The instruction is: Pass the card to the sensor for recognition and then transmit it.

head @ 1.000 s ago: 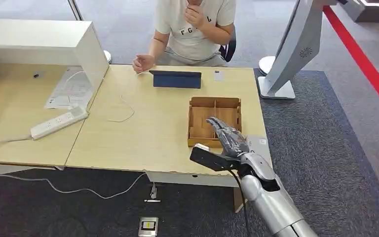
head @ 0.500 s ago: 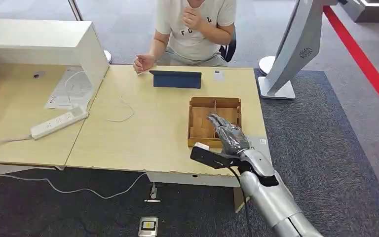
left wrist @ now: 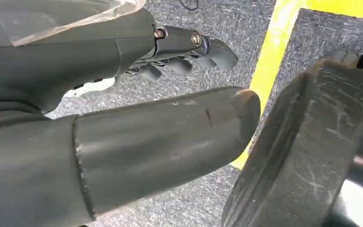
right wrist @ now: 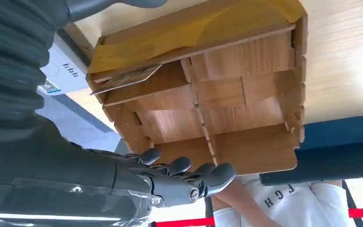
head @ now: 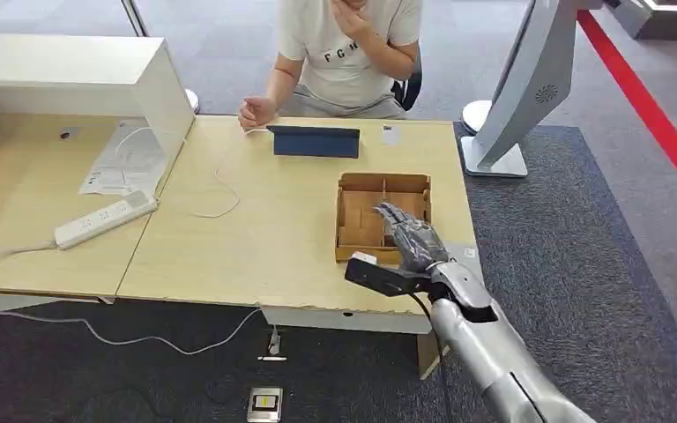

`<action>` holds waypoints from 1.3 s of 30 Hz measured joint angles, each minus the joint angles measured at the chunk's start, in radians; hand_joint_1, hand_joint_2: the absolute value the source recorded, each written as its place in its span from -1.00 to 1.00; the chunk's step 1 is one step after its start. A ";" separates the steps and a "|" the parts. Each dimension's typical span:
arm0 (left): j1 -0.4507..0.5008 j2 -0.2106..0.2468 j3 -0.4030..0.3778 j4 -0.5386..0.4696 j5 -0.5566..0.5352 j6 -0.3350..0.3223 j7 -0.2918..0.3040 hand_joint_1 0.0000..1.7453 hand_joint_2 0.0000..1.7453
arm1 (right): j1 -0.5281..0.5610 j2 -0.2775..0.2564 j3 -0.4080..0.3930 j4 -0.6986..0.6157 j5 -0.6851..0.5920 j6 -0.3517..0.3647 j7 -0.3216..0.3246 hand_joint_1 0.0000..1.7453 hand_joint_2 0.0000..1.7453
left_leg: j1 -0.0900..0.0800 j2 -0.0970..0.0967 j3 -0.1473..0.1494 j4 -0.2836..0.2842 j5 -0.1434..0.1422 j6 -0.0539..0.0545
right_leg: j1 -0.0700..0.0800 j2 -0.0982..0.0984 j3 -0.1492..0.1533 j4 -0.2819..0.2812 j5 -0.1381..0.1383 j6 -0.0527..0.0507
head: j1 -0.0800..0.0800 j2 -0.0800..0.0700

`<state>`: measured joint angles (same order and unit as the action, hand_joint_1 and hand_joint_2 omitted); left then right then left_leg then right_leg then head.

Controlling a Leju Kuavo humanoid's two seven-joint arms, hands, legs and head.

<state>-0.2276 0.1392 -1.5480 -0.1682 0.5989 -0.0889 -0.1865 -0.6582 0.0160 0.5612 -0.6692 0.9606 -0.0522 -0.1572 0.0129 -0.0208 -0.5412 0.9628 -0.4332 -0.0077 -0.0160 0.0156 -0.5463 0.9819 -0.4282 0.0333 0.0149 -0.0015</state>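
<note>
Card (right wrist: 125, 79) is seen in the right wrist view, propped at a slant across a compartment of the wooden box (head: 353, 231), at the box's end nearest the worktop (head: 256, 238) edge. It is judged light, thin, stiff and slick; leaning at a slant, it has an edge raised off the wood. An exposed edge or corner should be taken, pinched between thumb and finger, or the card slid up against a divider first. Too hard a squeeze could bend it or flick it out.

Right hand (head: 408, 236) is held over the box, palm down, fingers (right wrist: 203, 177) spread and extended, nothing gripped, card not touched. Forearm comes in from the near worktop edge.

Left hand (left wrist: 123, 109) hangs by the floor, fingers loosely apart, nothing held.
</note>
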 joint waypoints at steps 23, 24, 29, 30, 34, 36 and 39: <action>-0.019 -0.018 0.000 -0.002 -0.136 -0.015 0.008 -1.00 -1.00 | -0.064 -0.008 0.000 0.106 0.045 -0.009 -0.042 -1.00 1.00 | 0.000 0.000 0.000 0.000 0.000 0.000 | 0.000 0.000 0.000 0.000 0.000 0.000 | 0.000 0.000; -0.020 -0.019 0.000 -0.002 -0.147 -0.014 0.008 -1.00 -1.00 | -0.066 -0.008 0.000 0.110 0.049 -0.009 -0.045 -1.00 1.00 | 0.000 0.000 0.000 0.000 0.000 0.000 | 0.000 0.000 0.000 0.000 0.000 0.000 | 0.000 0.000; -0.026 -0.027 0.000 -0.002 -0.208 -0.013 0.012 -1.00 -1.00 | -0.072 -0.008 0.003 0.126 0.059 -0.005 -0.056 -1.00 1.00 | 0.000 0.000 0.000 0.000 0.000 0.000 | 0.000 0.000 0.000 0.000 0.000 0.000 | 0.000 0.000; -0.029 -0.029 0.000 -0.002 -0.226 -0.013 0.012 -1.00 -1.00 | -0.073 -0.008 0.004 0.129 0.063 -0.003 -0.057 -1.00 1.00 | 0.000 0.000 0.000 0.000 0.000 0.000 | 0.000 0.000 0.000 0.000 0.000 0.000 | 0.000 0.000; -0.036 -0.035 0.000 -0.002 -0.263 -0.018 0.017 -1.00 -1.00 | -0.083 -0.008 0.005 0.142 0.071 0.003 -0.059 -1.00 1.00 | 0.000 0.000 0.000 0.000 0.000 0.000 | 0.000 0.000 0.000 0.000 0.000 0.000 | 0.000 0.000; -0.040 -0.037 0.000 -0.002 -0.279 -0.021 0.017 -1.00 -1.00 | -0.088 -0.008 0.006 0.147 0.072 0.003 -0.060 -1.00 1.00 | 0.000 0.000 0.000 0.000 0.000 0.000 | 0.000 0.000 0.000 0.000 0.000 0.000 | 0.000 0.000; -0.045 -0.040 0.000 -0.002 -0.291 -0.025 0.017 -1.00 -1.00 | -0.092 -0.009 0.006 0.155 0.073 0.003 -0.063 -1.00 1.00 | 0.000 0.000 0.000 0.000 0.000 0.000 | 0.000 0.000 0.000 0.000 0.000 0.000 | 0.000 0.000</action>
<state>-0.2725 0.0992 -1.5480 -0.1705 0.3079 -0.1137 -0.1694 -0.7505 0.0073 0.5673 -0.5142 1.0334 -0.0488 -0.2201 0.0128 -0.0207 -0.5411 0.9629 -0.4332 -0.0077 -0.0161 0.0157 -0.5463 0.9820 -0.4281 0.0332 0.0145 -0.0016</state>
